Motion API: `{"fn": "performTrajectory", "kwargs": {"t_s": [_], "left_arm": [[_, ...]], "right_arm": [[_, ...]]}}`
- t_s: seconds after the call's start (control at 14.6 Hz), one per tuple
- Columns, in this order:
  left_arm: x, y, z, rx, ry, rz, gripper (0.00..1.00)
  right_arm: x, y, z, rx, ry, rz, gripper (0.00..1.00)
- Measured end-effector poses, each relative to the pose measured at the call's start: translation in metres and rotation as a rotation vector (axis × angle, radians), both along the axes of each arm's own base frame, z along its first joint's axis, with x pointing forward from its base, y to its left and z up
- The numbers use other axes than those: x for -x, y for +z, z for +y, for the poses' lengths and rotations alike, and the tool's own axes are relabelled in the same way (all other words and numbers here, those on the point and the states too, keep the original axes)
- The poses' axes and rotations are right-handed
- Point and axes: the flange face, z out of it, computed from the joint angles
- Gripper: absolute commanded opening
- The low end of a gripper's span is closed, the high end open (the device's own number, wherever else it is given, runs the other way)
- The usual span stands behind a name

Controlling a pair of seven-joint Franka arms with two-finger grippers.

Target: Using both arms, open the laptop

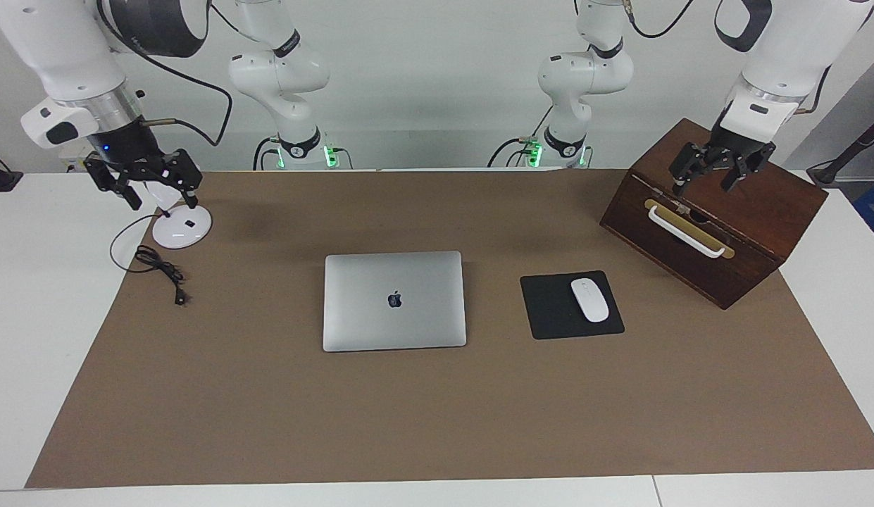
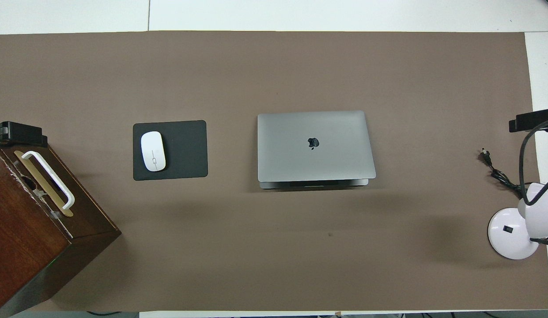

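Your laptop [image 1: 394, 301] lies flat and shut in the middle of the brown mat [image 1: 437, 415], silver-grey lid up with the apple logo showing — the overhead view shows a thin dark seam along the edge nearest the robots, lid closed down on the base.

Both claws are well apart from it. Your right gripper [image 1: 142, 183] hangs in the air at the right arm's end of the table, off to one side of the round white base of the desk lamp [image 1: 181, 227], with the lamp's black cable [image 1: 158, 266] trailing on the mat just below it. The laptop sits toward the table's middle from that claw, nothing between them but bare mat. Its fingers are spread apart and hold nothing.

Your left gripper [image 1: 711, 172] hangs over the top of the wooden box [image 1: 711, 218] at the left arm's end, above the box's white handle [image 1: 687, 231]. Whether it touches the box top, you cannot tell. Its fingers are also spread, empty. Between that claw and the laptop lies the black mouse pad [image 1: 556, 310] with the white mouse [image 1: 590, 300] on it — the pad just beside the laptop, not touching it.
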Motion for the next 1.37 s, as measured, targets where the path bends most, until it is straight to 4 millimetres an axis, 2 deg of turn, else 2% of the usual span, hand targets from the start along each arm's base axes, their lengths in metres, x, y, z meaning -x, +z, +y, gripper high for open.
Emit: {"fn": "performTrajectory", "kwargs": {"t_s": [1.37], "left_arm": [[0.0008,0.0024,-0.0015,0.000,-0.003,-0.005,1.00]], "right_arm": [[-0.0050,-0.0035,0.0016,0.004,-0.004,-0.030,1.00]]}}
